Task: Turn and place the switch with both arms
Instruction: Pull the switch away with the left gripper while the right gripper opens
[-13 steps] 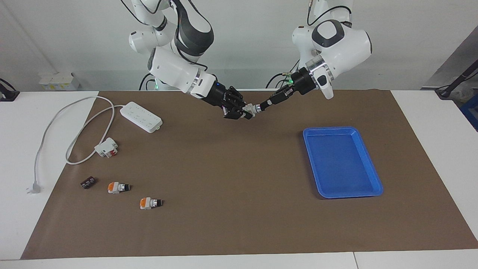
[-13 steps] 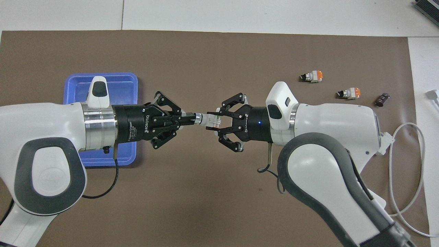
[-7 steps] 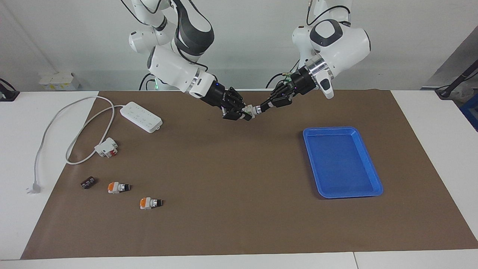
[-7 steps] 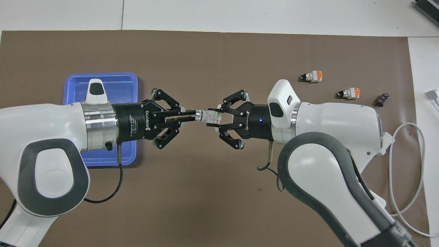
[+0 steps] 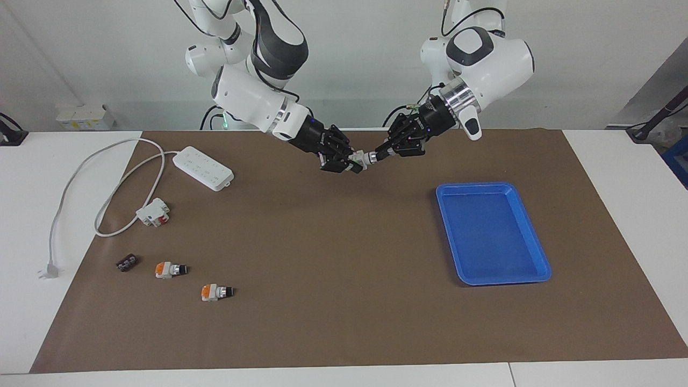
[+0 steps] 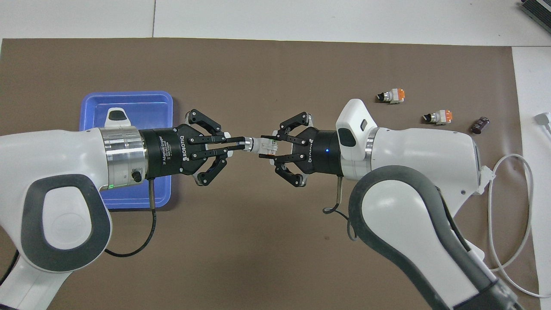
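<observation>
Turning stage, judged under way: the switch (image 6: 263,146) is held in the air over the brown mat between both arms, the right hand (image 6: 270,147) clamped on its body, the left hand (image 6: 236,145) pinching its knob. Placement in the blue tray (image 5: 529,236) remains.

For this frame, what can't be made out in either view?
- Switch: its knob is hidden by the left pincer in both views; its green base is mostly covered by the right pincer.
- Blue tray: in the overhead view, partly hidden under the left arm.
- Small dark part: too small to identify in either view.
- Cable: cut off by the edge in the overhead view.
</observation>
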Tool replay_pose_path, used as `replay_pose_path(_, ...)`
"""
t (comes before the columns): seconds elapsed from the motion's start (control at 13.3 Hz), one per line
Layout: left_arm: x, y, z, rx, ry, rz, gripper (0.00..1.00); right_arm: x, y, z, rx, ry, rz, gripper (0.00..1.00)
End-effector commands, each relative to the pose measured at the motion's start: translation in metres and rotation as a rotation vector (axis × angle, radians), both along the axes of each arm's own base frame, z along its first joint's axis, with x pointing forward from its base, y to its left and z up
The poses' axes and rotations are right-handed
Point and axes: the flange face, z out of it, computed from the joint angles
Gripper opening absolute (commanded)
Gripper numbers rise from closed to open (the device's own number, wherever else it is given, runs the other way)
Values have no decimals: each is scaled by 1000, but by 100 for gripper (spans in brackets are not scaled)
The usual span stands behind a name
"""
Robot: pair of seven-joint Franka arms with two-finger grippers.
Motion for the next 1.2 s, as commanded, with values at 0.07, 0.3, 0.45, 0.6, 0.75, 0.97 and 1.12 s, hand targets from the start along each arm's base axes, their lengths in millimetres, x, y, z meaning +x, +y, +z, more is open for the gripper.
replay_pose_path(0.07,16,13,20,-5,8,129,0,-12,2,-4,8,43,7,0)
replay_pose_path(0.3,16,14,21,16,0,127,0,-13,1,-5,7,47,6,0)
replay_pose_path(0.45,16,13,20,19,-2,125,0,-12,2,-4,8,43,7,0)
replay_pose_path(0.6,16,13,20,22,-4,123,0,-13,1,-5,7,46,7,0)
replay_pose_path(0.75,16,13,20,22,-5,122,0,-12,2,-4,6,37,2,99)
replay_pose_path(0.97,17,14,21,24,-14,127,0,-15,7,-3,5,33,7,100)
replay_pose_path(1.12,17,13,20,74,-48,116,0,-15,6,-3,5,32,8,100)
